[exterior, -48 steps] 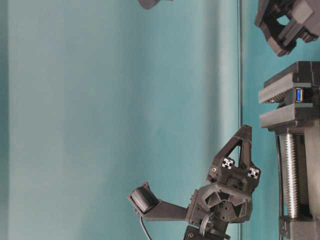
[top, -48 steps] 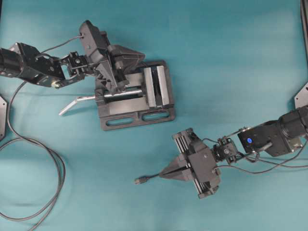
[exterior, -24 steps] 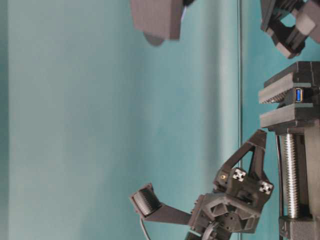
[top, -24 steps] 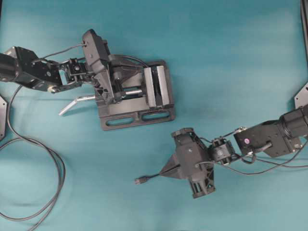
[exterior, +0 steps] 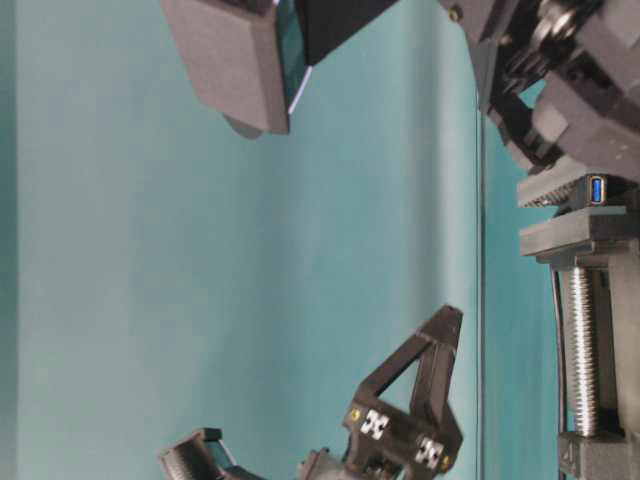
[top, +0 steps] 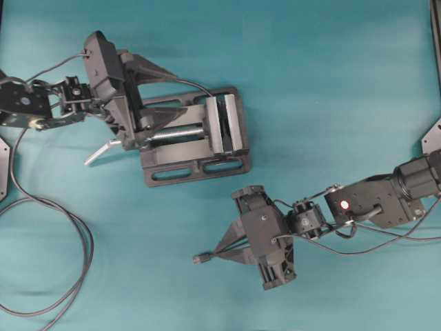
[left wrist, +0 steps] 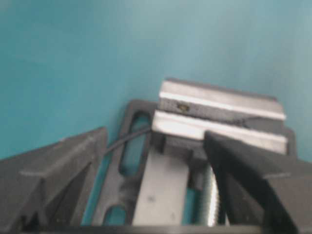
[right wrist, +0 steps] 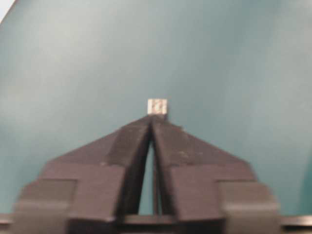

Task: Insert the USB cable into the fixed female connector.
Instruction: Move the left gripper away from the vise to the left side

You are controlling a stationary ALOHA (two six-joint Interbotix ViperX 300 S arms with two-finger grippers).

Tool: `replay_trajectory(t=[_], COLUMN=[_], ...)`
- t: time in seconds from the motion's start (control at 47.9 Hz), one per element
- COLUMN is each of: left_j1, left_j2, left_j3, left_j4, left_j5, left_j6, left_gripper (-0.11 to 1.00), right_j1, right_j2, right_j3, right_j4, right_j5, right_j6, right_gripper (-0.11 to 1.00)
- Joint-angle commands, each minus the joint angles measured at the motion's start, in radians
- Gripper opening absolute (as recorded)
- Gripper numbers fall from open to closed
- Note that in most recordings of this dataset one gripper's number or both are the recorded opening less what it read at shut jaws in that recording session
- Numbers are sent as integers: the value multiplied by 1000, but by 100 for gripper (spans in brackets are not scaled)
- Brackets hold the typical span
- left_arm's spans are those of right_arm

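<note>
Our USB cable [top: 219, 256] is not plugged in yet: its plug lies on the desk [top: 331, 89], well apart from the female connector [exterior: 597, 189] clamped in the vise [top: 224, 124]. Our right end effector [top: 227, 253] pinches the cable, fingers nearly together. Our left end effector [top: 157, 93] gapes wide beside the vise, holding nothing. Lifting, aligning and inserting all remain.

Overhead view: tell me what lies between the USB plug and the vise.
Only bare teal mat separates the USB plug from the vise, as the overhead view shows.

Teal table [top: 331, 83], black vise [top: 196, 169], blue-mouthed connector [exterior: 597, 189].
</note>
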Motion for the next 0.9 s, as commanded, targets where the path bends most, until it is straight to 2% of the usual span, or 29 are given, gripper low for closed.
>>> replay_trajectory(t=[0.0,0.125,0.188,0.501,0.878], left_j1=[-23,-58,-63,-80,-87], left_j2=[-61,-114,-140,-328,-693], left_j3=[-21,-34,-21,101,265], left_j4=[-2,0,0,-5,-5], left_j5=[74,124,138,273,339], left_j6=[-3,15,11,15,17], left_gripper=[96,96,96,96,96], right_j1=[-8,-14,-15,-14,-9], right_j2=[-6,15,31,77,115], right_j3=[-20,-35,-51,-80,-94], right_j4=[-2,-2,-2,-2,-2], right_j5=[-11,-9,-8,-5,-5], right_j6=[-3,-3,-3,2,2], right_gripper=[33,66,76,68,62])
